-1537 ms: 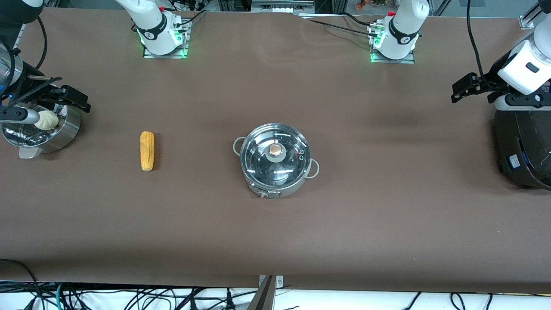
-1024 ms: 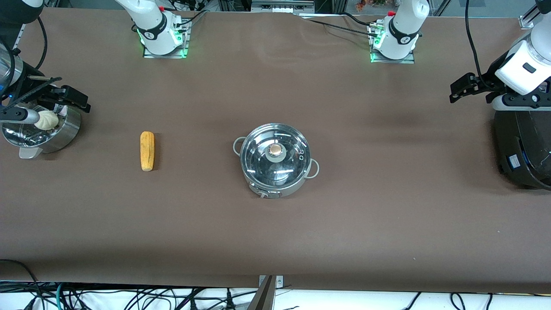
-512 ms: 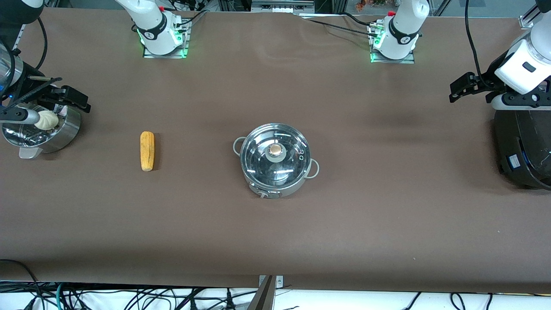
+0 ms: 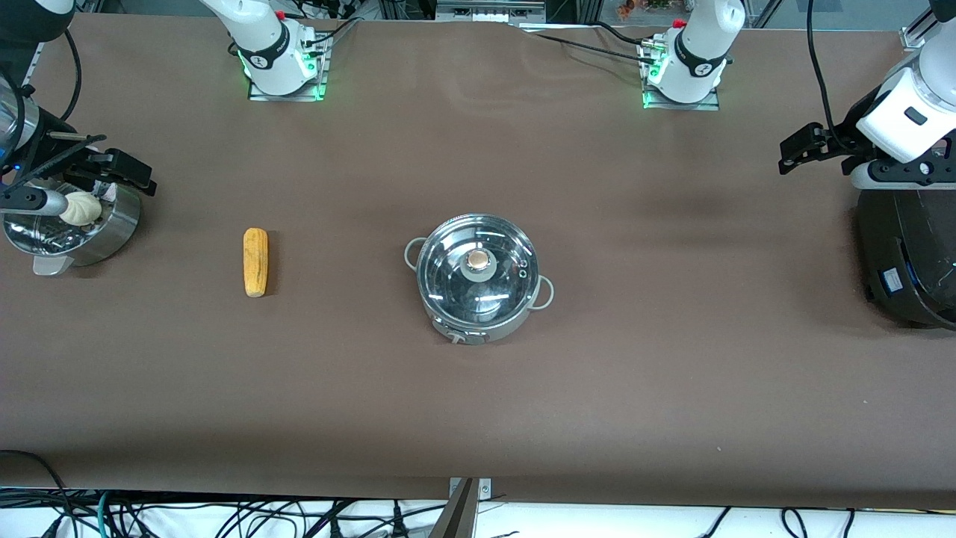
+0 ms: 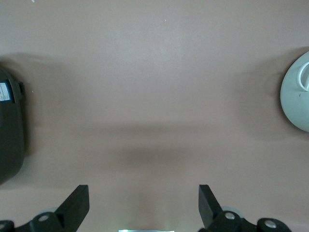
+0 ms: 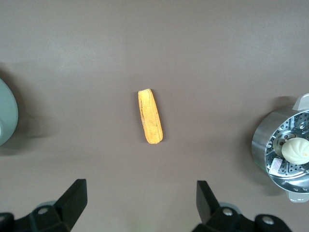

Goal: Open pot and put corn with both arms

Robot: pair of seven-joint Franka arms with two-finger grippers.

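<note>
Front view showed the task not yet begun: the pot [image 4: 478, 278] sat mid-table with its glass lid [image 4: 478, 267] on, and the corn [image 4: 255, 261] lay well apart toward the right arm's end. Next, I judged, one arm must lift the lid by its knob. The left gripper [image 4: 796, 152] hung by the black cooker [image 4: 907, 258], the right gripper [image 4: 128, 173] over the steamer [image 4: 71, 228], both claws spread and empty.

The left hand [image 4: 793, 149], at the right edge of the front view above the black cooker [image 4: 907, 254], has barely moved, drifting at most a touch away from that edge, its white wrist with it. The right hand [image 4: 123, 170], at the left edge, has barely shifted upward.
</note>
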